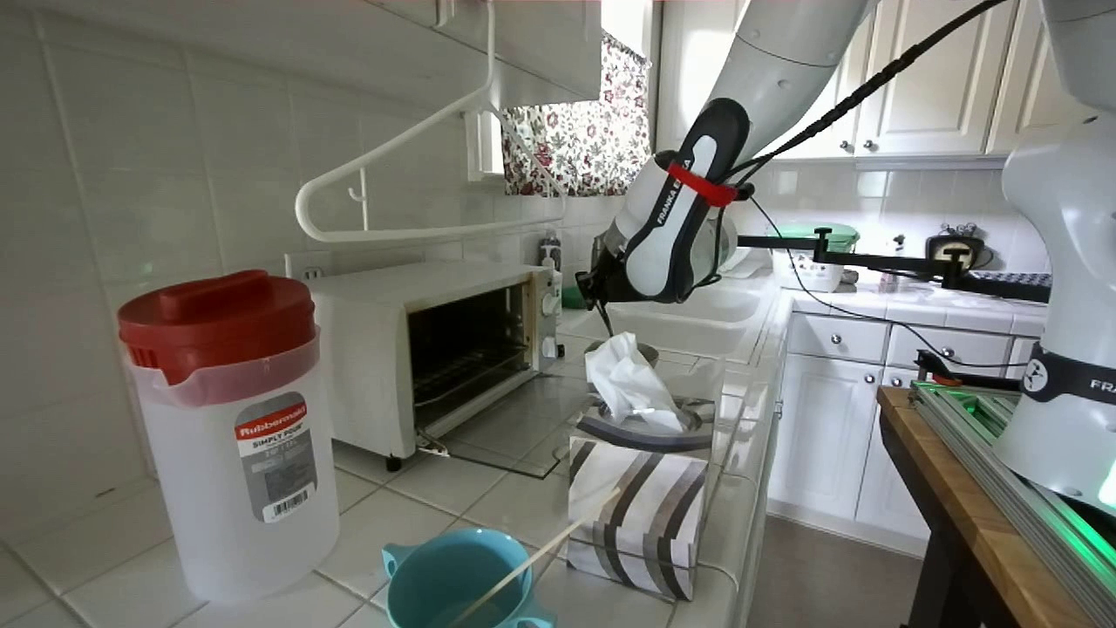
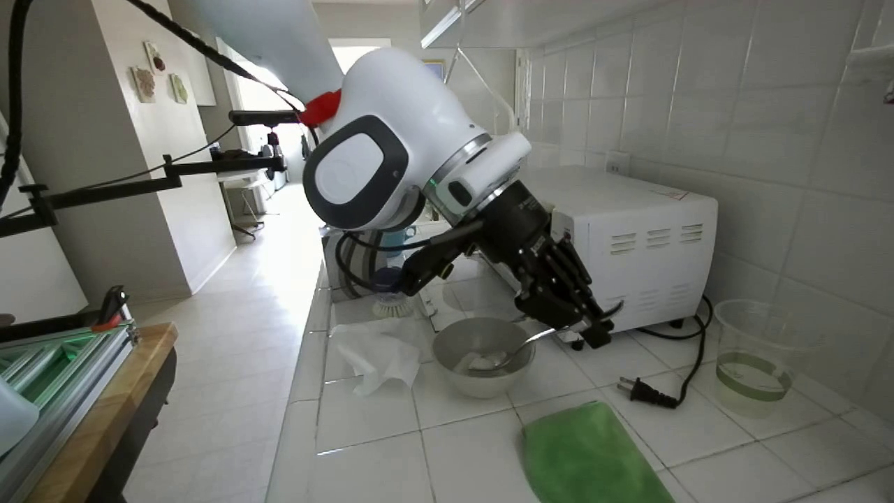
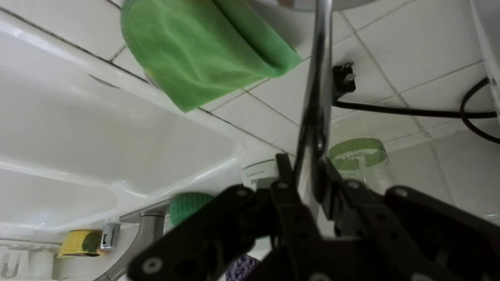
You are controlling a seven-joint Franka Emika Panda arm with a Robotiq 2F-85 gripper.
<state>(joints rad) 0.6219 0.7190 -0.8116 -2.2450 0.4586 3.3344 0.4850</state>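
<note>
- Spoon [image 3: 321, 62]: your gripper [image 3: 308, 171] is clamped high on its handle, with the head down inside the pale bowl [image 2: 475, 385].
- That high, slanted hold probably lets the head reach in while your fingers clear the rim; you have whitish stuff [image 2: 466, 362] in there, too blurred to name.
- Below you, white counter tiles [image 2: 475, 454] carry the bowl, with a green cloth [image 2: 594, 454] near it and a toaster oven [image 2: 628, 279] by the tiled wall [image 2: 733, 126].
- Around you, the kitchen has white cabinets [image 1: 933, 78] and a floral window curtain [image 1: 580, 131].

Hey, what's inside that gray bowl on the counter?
The spoon held by the fingers dips into the bowl, beside something pale I can't identify. Its near side covers the rest.
</note>
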